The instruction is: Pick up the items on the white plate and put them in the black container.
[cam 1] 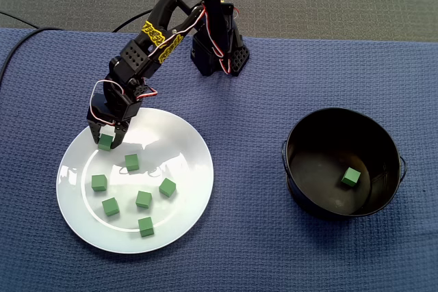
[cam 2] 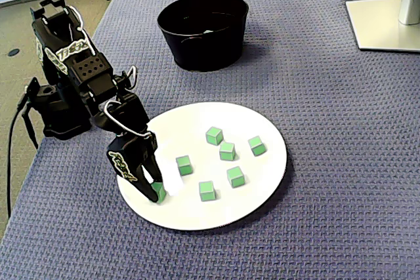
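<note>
Pincer [cam 1: 106, 143] closed on green cube [cam 2: 159, 193], white plate [cam 1: 186, 150] beneath, black container [cam 1: 320, 143] well apart

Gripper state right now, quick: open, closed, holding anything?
Gripper: closed on a green cube near the rim of the white plate; it is not lifted yet.
</note>
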`<act>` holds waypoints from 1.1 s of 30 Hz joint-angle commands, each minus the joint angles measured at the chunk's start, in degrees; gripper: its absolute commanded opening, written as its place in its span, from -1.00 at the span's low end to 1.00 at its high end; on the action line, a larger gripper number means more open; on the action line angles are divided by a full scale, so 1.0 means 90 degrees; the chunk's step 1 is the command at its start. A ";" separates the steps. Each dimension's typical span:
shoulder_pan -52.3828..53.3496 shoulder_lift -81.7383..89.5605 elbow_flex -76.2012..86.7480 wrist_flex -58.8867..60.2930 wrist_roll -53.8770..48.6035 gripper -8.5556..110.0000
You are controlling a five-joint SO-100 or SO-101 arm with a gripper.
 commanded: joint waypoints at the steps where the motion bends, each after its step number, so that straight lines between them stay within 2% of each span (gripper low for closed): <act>1: 0.0000 0.0000 0.0225 -0.0039 0.0430 -0.86; 7: -0.0078 0.0400 -0.0127 0.0068 0.1416 -0.86; 15: -0.0527 0.1846 -0.1543 -0.0088 0.4092 -0.86; 20: -0.1094 0.3369 -0.1689 -0.0410 0.5361 -0.86; 26: -0.2471 0.5254 -0.1797 -0.0537 0.7354 -0.86; 30: -0.3955 0.6074 -0.2002 -0.0381 0.8438 -0.86; 33: -0.5225 0.6396 -0.2295 0.0039 0.8838 -0.86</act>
